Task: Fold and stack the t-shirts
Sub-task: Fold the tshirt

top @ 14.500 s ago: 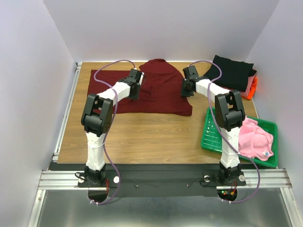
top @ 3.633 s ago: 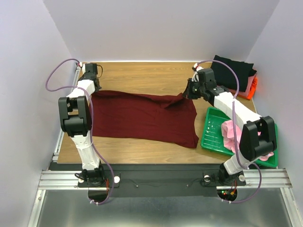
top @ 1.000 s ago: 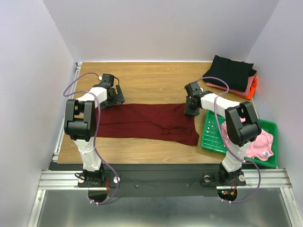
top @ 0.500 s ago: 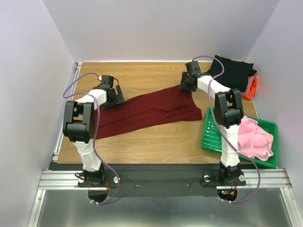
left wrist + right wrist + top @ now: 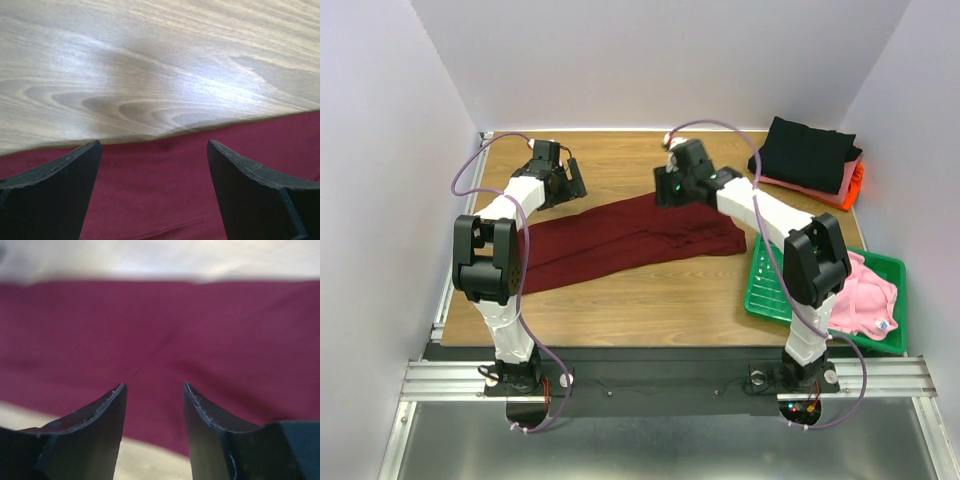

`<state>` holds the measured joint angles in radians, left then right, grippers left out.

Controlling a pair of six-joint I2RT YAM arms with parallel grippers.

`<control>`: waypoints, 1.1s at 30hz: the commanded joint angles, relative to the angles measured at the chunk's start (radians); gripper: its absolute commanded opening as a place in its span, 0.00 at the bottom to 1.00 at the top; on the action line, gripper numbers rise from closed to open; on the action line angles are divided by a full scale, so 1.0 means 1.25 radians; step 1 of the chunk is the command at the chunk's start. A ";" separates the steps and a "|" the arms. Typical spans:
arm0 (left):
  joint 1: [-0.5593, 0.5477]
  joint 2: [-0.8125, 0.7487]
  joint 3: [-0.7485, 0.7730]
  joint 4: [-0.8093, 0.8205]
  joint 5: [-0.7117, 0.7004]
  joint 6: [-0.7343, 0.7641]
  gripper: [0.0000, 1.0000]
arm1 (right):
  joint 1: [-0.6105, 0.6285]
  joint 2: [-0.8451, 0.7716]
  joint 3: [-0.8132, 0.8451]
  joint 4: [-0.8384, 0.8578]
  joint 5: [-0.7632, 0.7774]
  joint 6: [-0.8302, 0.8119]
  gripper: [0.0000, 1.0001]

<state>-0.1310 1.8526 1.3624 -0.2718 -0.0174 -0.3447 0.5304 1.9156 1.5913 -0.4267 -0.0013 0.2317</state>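
Black-fingered, the left gripper [image 5: 152, 145] is spread wide with nothing between its jaws. It hovers over the far edge of the maroon t-shirt [image 5: 620, 235], where the cloth meets the wooden desk [image 5: 620, 290]. The right gripper [image 5: 154, 386] is partly spread and pinches nothing. It hangs well above the same shirt, at its far edge towards the right end. The shirt lies flat on the desk as a long, creased band slanting from near left to far right. In the far right corner sits a folded stack, with a black t-shirt [image 5: 810, 150] on top of salmon [image 5: 843, 176] and orange [image 5: 858, 182] ones. A pink t-shirt [image 5: 865, 290] lies bunched in a green tray [image 5: 770, 285] at the near right.
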 commanded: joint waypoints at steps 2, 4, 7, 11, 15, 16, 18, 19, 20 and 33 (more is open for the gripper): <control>-0.002 -0.032 0.035 -0.029 -0.014 0.027 0.99 | 0.032 -0.022 -0.085 0.004 -0.052 0.016 0.51; -0.002 -0.030 0.035 -0.030 -0.011 0.027 0.98 | 0.038 -0.018 -0.113 0.004 -0.048 0.016 0.49; -0.002 -0.029 0.029 -0.032 -0.006 0.023 0.99 | 0.037 -0.012 -0.139 0.004 -0.039 0.006 0.48; -0.002 -0.033 0.018 -0.032 -0.007 0.023 0.98 | 0.037 0.004 -0.155 0.004 -0.030 -0.009 0.48; -0.002 -0.035 0.012 -0.032 -0.008 0.024 0.98 | 0.038 0.027 -0.148 0.004 -0.034 -0.018 0.48; -0.002 -0.035 0.012 -0.033 -0.008 0.024 0.99 | 0.038 0.032 -0.145 0.004 -0.043 -0.017 0.48; -0.002 -0.036 0.012 -0.033 -0.011 0.024 0.98 | 0.038 0.032 -0.144 0.004 -0.052 -0.012 0.48; -0.002 -0.038 0.011 -0.033 -0.011 0.024 0.98 | 0.038 0.029 -0.149 0.004 -0.058 -0.009 0.47; -0.002 -0.038 0.012 -0.034 -0.013 0.024 0.98 | 0.038 0.025 -0.151 0.004 -0.058 -0.009 0.47; -0.002 -0.023 0.001 -0.030 -0.003 0.023 0.98 | 0.048 -0.014 -0.199 0.001 -0.059 0.015 0.44</control>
<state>-0.1310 1.8526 1.3705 -0.3080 -0.0231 -0.3237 0.5774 1.9472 1.3449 -0.4374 -0.0658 0.2363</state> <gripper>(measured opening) 0.985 0.442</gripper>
